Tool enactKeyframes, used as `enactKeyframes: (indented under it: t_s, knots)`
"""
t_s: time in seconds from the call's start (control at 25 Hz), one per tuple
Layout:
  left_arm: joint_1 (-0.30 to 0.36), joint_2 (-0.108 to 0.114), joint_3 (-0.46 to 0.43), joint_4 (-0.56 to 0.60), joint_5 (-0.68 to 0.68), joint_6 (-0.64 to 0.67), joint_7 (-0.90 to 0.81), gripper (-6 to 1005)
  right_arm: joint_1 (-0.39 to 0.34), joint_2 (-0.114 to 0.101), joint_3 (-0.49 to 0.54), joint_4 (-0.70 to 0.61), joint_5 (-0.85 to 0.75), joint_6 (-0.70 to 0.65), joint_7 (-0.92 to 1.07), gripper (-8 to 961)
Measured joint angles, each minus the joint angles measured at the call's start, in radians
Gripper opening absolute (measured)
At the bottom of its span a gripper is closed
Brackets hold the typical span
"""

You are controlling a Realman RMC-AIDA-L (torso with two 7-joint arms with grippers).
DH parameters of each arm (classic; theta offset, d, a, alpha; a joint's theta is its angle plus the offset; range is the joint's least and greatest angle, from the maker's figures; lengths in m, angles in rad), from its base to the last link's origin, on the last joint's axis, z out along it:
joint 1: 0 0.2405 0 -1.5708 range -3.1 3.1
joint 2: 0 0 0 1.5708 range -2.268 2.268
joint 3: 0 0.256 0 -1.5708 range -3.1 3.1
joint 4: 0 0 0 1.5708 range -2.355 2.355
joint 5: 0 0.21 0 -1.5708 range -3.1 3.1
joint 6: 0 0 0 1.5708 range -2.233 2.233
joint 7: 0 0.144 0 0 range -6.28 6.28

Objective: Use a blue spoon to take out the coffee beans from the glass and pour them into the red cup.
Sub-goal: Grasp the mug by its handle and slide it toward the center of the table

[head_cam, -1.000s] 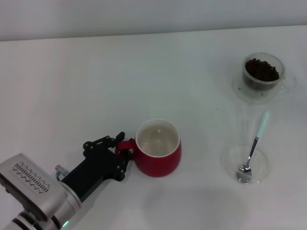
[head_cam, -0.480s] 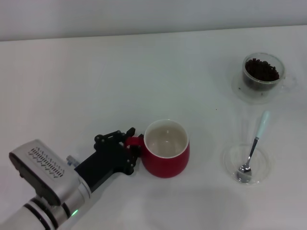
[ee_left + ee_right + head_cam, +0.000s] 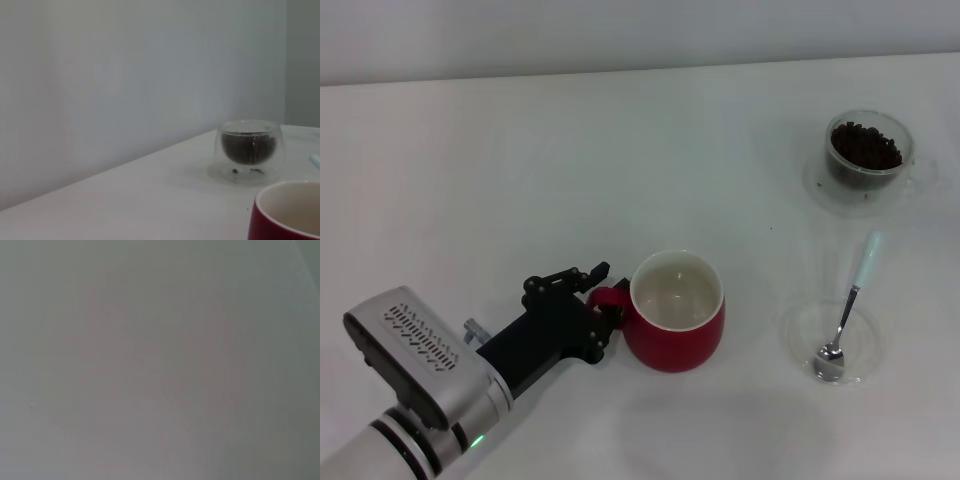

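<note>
Left hand [image 3: 603, 296] on 1 red cup [image 3: 677, 325]

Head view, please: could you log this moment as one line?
left pincer: shut on red cup handle | blue spoon: in dish, untouched | coffee beans: in glass | right pincer: unseen

A shallow clear dish [image 3: 798, 330] rests on the white table [image 3: 520, 180].

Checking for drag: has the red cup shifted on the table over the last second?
Yes. The red cup, its handle held by the left hand, has slid toward the robot's right, closing the gap to the dish that holds the spoon.
</note>
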Motion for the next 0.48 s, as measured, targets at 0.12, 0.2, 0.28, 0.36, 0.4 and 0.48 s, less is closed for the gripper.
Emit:
enactKeyframes:
  t_s: [0.12,0.2,0.28,0.36,0.4,0.48]
  knots:
    - [0.006,0.001,-0.005,-0.003,-0.004,0.004,0.002,263,0.0,-0.002,0.0,-0.001,0.0,0.0,0.0,858]
    - [0.01,0.001,-0.008,-0.007,-0.007,0.013,0.002,321,0.001,-0.004,0.0,-0.001,0.0,0.0,0.0,858]
    - [0.013,0.001,-0.012,-0.011,-0.009,0.021,0.002,379,0.002,-0.005,0.0,-0.002,0.0,0.0,-0.001,858]
    - [0.014,0.001,-0.018,-0.014,-0.01,0.024,0.002,415,0.004,-0.006,0.001,-0.002,0.0,-0.001,-0.002,858]
    - [0.014,0.001,-0.02,-0.016,-0.01,0.024,0.003,434,0.004,-0.006,0.002,-0.002,0.0,-0.004,-0.003,858]
    - [0.015,0.001,-0.026,-0.021,-0.01,0.026,0.003,470,0.007,-0.006,0.002,-0.002,0.0,-0.008,-0.008,858]
